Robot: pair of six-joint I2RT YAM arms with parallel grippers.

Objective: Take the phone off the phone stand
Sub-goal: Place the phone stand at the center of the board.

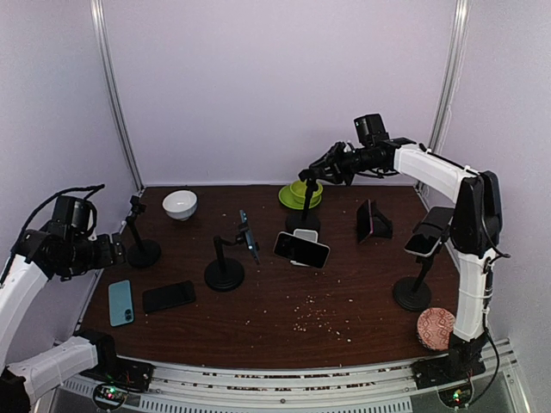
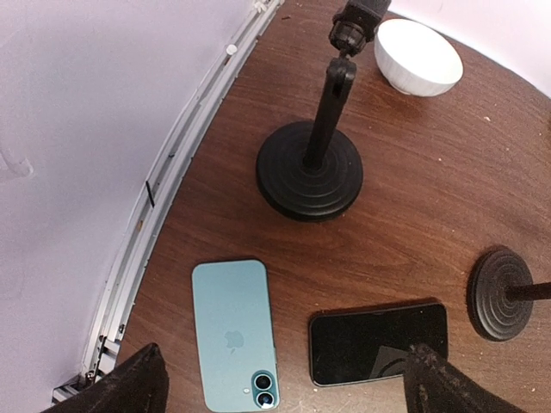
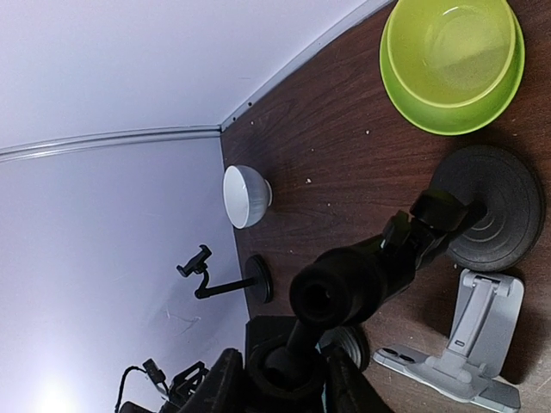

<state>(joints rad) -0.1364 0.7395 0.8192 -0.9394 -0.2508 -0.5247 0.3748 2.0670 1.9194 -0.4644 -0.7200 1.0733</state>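
Note:
My right gripper (image 1: 320,169) (image 3: 280,374) is opening around the head of a black phone stand (image 1: 304,219) (image 3: 486,206) near the back; I see no phone in that head. Phones sit on three other stands: a middle black stand's phone (image 1: 249,236), a white stand's phone (image 1: 301,249) (image 3: 413,361), and a right stand's phone (image 1: 424,243). At the left, my left gripper (image 1: 105,252) (image 2: 288,385) hangs wide open above a teal phone (image 2: 232,331) and a black phone (image 2: 379,342), both flat on the table.
An empty black stand (image 1: 142,249) (image 2: 310,176) is by the left gripper. A white bowl (image 1: 180,204) (image 2: 417,56) and green bowls (image 1: 301,194) (image 3: 452,60) sit at the back. A folded stand (image 1: 373,222) and a pink disc (image 1: 436,329) are on the right.

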